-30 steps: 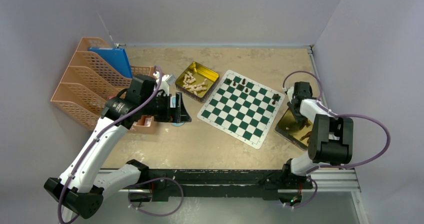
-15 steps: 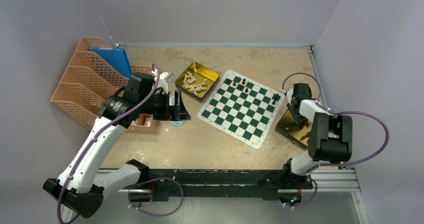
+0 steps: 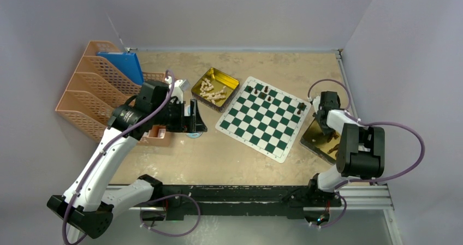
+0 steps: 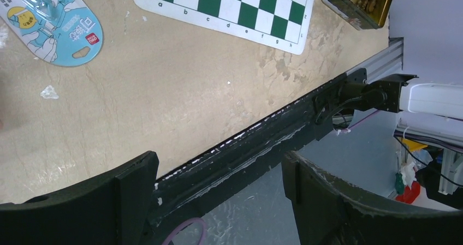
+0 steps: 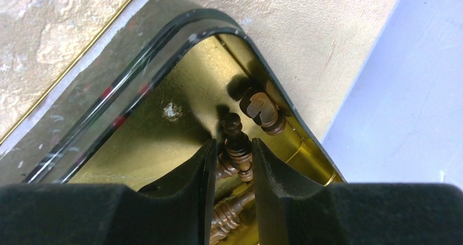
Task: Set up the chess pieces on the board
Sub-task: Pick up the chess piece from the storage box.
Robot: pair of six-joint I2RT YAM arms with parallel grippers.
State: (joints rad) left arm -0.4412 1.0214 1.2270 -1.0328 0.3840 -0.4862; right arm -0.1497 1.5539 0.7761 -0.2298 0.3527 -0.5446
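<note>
The board (image 3: 265, 118) lies at mid-table, its near edge also in the left wrist view (image 4: 229, 5). A few dark chess pieces (image 3: 262, 92) stand along its far edge. My right gripper (image 5: 231, 149) reaches into the gold tin (image 5: 164, 130) right of the board and is closing on a dark brown piece (image 5: 238, 144). More dark pieces lie beneath, and one (image 5: 261, 109) rests in the tin's corner. My left gripper (image 3: 196, 117) hovers left of the board, open with nothing in it (image 4: 218, 168). Pale pieces fill the second gold tin (image 3: 214, 88).
Orange file racks (image 3: 87, 92) with a blue folder (image 3: 123, 65) stand at the far left. A small orange box (image 3: 158, 131) sits beneath the left arm. A blue packet (image 4: 52, 21) lies by the board. The black rail (image 4: 262, 141) marks the near table edge.
The left arm has shifted slightly to the left and back. The right arm has settled a little over its tin.
</note>
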